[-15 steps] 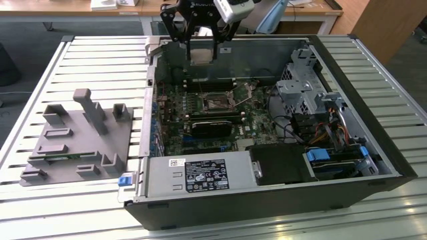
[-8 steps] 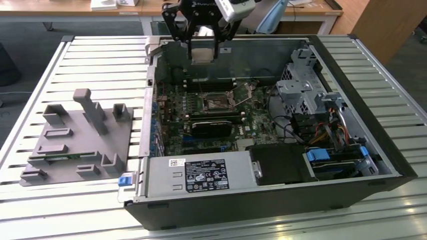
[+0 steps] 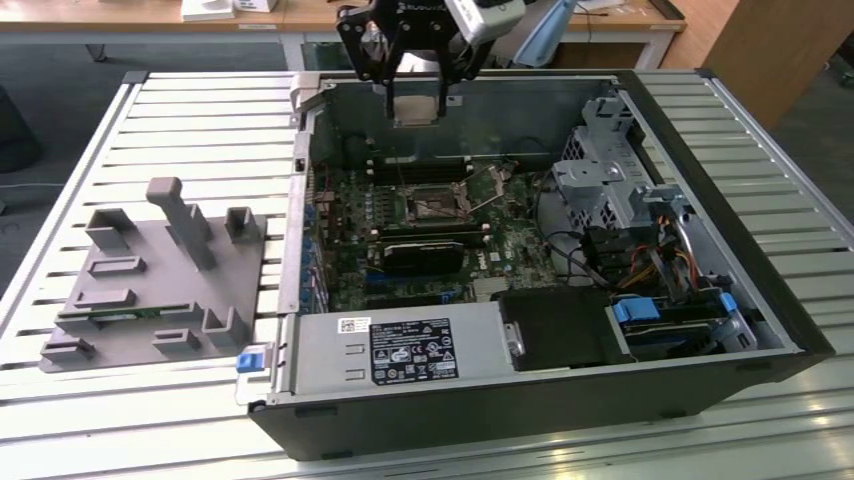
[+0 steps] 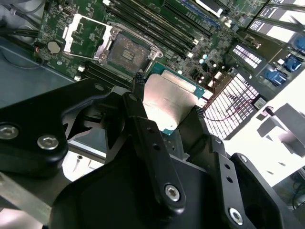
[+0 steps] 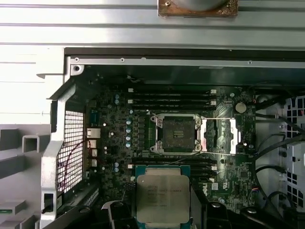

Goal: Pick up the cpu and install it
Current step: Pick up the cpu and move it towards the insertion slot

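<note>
**Exterior view.** The gripper (image 3: 416, 98) hangs over the far side of the open case (image 3: 534, 425), jaws pinching the cpu (image 3: 416, 110) by two opposite edges. The picture's edge cuts off the arm above it. The cpu is held in the air above the motherboard (image 3: 360, 215), well apart from the socket (image 3: 435, 206). A grey tray (image 3: 147, 285) lies on the slatted table (image 3: 200, 110) beside the case, toward the exterior view's left. The power supply (image 3: 334, 375) carries a black-and-white label (image 3: 411, 350), and its print is too small to make out.

**Second wrist view.** The black fingers (image 4: 143, 129) hide the near part of the cpu (image 4: 167, 98). Its silvery top and a strip of green rim show between them. Beyond it the socket (image 4: 125, 50) stands uncovered, with what may be its hinged load plate (image 4: 86, 32) lying open beside it.

**First wrist view.** The cpu (image 5: 162, 198) bears several lines of print on its metal top. Its near edge is cut off by the frame. The socket (image 5: 178, 133) lies past it, apart from it, between rows of memory slots (image 5: 171, 95).
</note>
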